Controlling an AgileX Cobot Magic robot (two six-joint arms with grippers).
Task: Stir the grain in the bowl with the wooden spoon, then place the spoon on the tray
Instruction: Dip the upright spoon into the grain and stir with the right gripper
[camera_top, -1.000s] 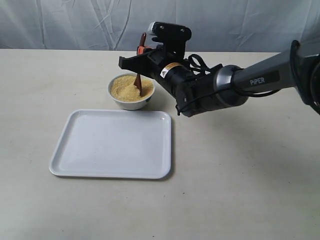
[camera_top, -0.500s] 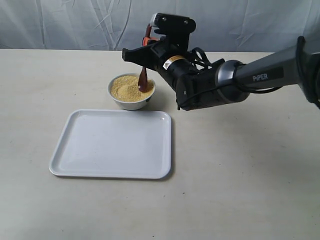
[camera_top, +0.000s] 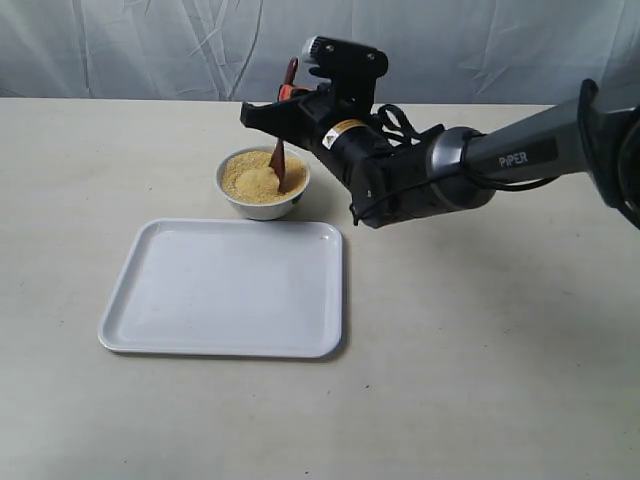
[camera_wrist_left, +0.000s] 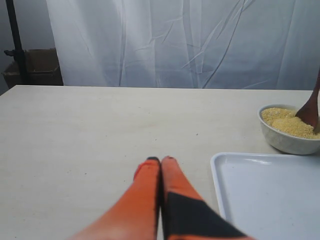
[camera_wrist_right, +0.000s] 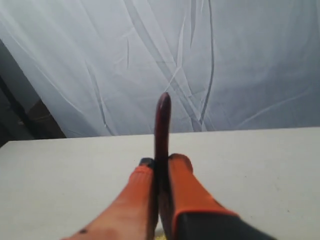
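Spoon (camera_top: 278, 162) handle is clamped in the right claw (camera_wrist_right: 162, 162), which is closed on it near the upper end. The handle tip projects past the fingertips. From the claw the spoon runs down at a slight tilt, and its head is sunk in the grain (camera_top: 250, 178). The grain fills the bowl (camera_top: 262, 207) to about the rim. The bowl stands on the surface (camera_top: 480, 340) just behind the tray (camera_top: 225, 290), near its far edge but apart from it. The tray holds nothing. The left claw (camera_wrist_left: 160, 161) is closed on nothing, high over the surface and well apart from the bowl.

Step in hand, as judged: stirring. Placing the spoon is not yet done.

The next move calls for sweeping the head through the grain inside the rim, at shallow depth, so that no grain spills and the bowl does not slide. After that:
- Lift the head clear of the rim.
- Carry it over the tray.
- Lower the spoon flat.
- Open the claw.
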